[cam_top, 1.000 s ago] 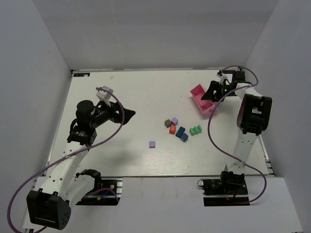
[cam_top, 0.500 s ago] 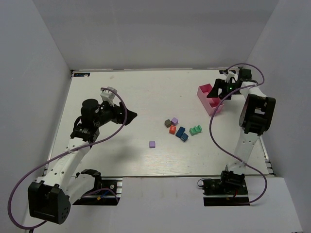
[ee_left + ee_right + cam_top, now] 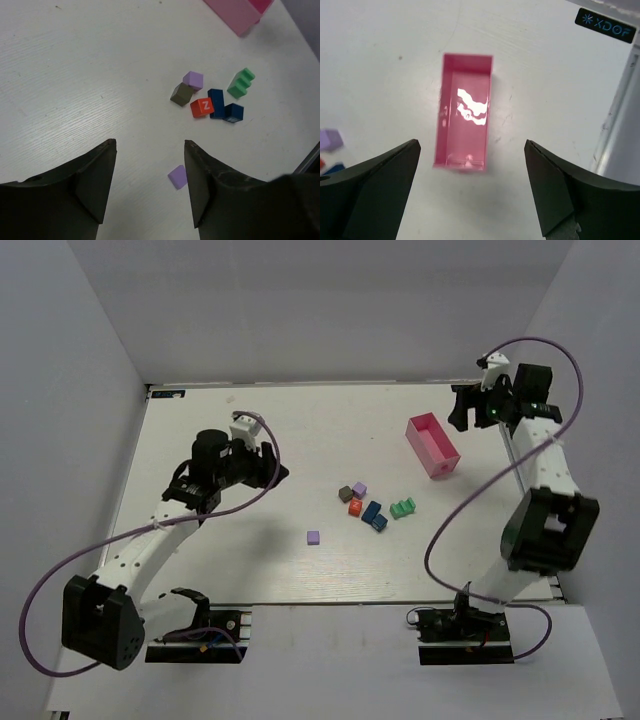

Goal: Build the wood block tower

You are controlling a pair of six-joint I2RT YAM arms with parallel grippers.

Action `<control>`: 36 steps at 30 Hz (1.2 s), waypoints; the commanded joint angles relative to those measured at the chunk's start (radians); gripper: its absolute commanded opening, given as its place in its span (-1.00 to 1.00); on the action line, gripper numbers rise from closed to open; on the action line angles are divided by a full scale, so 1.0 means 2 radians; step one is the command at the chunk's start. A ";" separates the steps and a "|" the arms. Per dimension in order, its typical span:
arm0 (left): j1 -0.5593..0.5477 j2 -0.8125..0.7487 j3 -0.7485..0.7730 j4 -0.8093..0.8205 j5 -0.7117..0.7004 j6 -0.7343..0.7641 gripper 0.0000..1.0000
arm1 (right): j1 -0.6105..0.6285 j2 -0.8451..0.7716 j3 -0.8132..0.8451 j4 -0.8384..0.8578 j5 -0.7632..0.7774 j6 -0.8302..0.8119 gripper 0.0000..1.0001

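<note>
Several wood blocks lie singly mid-table: dark grey (image 3: 345, 494), lilac (image 3: 360, 488), red (image 3: 355, 507), two blue (image 3: 372, 511), green (image 3: 403, 508). A lone lilac block (image 3: 313, 537) sits nearer the front. No tower shows in any view. My left gripper (image 3: 275, 472) hovers left of the cluster. In its wrist view the gripper (image 3: 150, 143) is open with narrowed jaws and nothing between them; the lone lilac block (image 3: 177, 176) peeks beside the right finger. My right gripper (image 3: 460, 410) is raised at the back right, open wide (image 3: 471, 143).
An empty pink tray (image 3: 432, 445) lies flat on the table right of the blocks, below the right gripper (image 3: 465, 120). White walls close in the table on three sides. The right arm's cable loops over the right edge.
The right gripper let go of the pink tray and pulled up and back to the right. The left arm swung toward the blocks, and its jaws narrowed.
</note>
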 commanded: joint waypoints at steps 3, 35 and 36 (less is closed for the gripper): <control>-0.048 0.062 0.047 -0.046 -0.047 0.019 0.10 | 0.034 -0.203 -0.186 0.089 0.026 -0.107 0.81; -0.209 0.468 0.414 -0.219 -0.165 0.181 0.27 | 0.181 -0.353 -0.341 0.048 -0.052 -0.127 -0.12; -0.214 0.473 0.420 -0.219 -0.159 0.181 0.27 | 0.183 -0.354 -0.342 0.049 -0.052 -0.128 -0.12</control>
